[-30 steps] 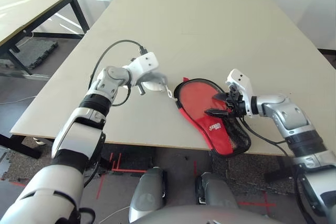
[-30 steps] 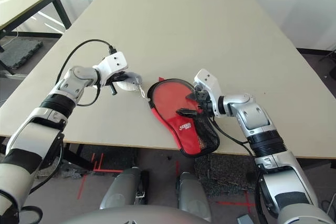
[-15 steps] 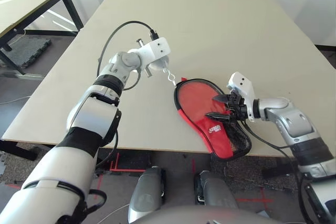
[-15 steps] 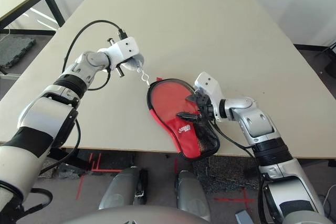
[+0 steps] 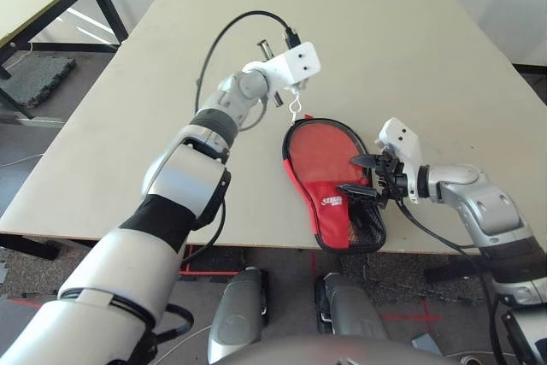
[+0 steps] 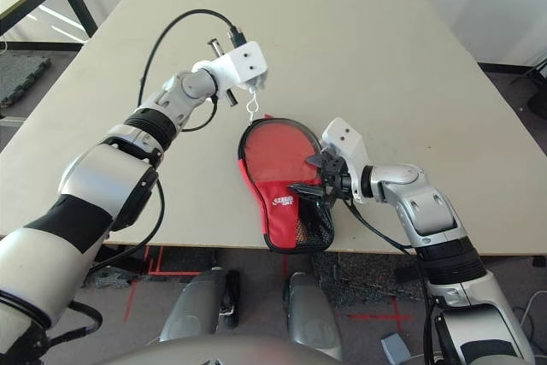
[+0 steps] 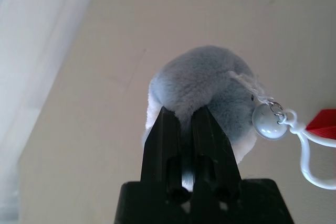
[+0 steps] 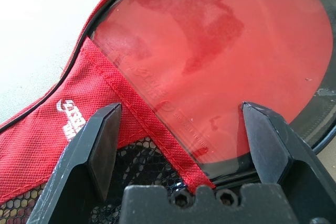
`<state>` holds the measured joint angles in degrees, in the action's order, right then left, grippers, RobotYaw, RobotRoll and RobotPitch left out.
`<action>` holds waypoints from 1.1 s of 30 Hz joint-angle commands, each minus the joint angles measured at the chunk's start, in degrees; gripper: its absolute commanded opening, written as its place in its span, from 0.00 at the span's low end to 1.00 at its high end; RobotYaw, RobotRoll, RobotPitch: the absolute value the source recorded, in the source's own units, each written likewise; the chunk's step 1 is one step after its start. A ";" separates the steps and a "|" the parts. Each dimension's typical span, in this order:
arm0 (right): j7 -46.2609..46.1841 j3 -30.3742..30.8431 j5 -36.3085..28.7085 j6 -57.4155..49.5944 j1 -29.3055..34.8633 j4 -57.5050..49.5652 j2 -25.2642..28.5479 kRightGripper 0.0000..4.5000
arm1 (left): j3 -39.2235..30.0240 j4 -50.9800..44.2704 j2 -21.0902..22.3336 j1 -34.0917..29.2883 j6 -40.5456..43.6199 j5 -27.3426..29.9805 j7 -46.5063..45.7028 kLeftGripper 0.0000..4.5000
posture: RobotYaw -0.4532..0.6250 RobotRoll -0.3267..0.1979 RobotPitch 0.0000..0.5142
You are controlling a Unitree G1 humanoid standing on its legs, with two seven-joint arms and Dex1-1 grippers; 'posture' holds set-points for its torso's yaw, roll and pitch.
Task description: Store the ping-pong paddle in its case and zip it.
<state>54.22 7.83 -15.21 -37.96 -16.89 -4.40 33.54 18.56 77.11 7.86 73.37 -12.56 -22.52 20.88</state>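
From the head camera, the case (image 5: pixel 335 184) lies near the front edge of the pale surface (image 5: pixel 410 49), its narrow mesh end hanging just past that edge. Its front has a clear window, and the ping-pong paddle (image 5: pixel 320 152) sits inside with its round red face showing. The left end effector (image 5: pixel 295 91) hangs above the far rim of the case, with a white clip (image 5: pixel 296 110) dangling from it toward the rim. The right end effector (image 5: pixel 359 175) sits over the case's right side, fingers spread wide and gripping nothing.

At the left wrist, the two black fingers (image 7: pixel 167 139) are pinched together on a small grey-blue plush pouch (image 7: pixel 202 90), with a round bell (image 7: pixel 266 119) and the white clip hanging at its side.

At the right wrist, the spread fingers (image 8: pixel 100 145) straddle the seam between the case's red fabric and its clear window, the white logo (image 8: pixel 69 118) just beside one finger. I cannot tell whether they touch the fabric.
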 commanded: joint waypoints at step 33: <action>-1.91 3.51 0.20 -3.10 1.69 3.60 -0.72 1.00 | -3.20 -2.01 -6.26 -6.21 -10.40 3.46 23.73 0.22 | 0.44 0.62 0.25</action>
<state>52.45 8.13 -15.78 -38.01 -17.14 -4.44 33.06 15.47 75.24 2.50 68.44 -23.38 -19.96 41.92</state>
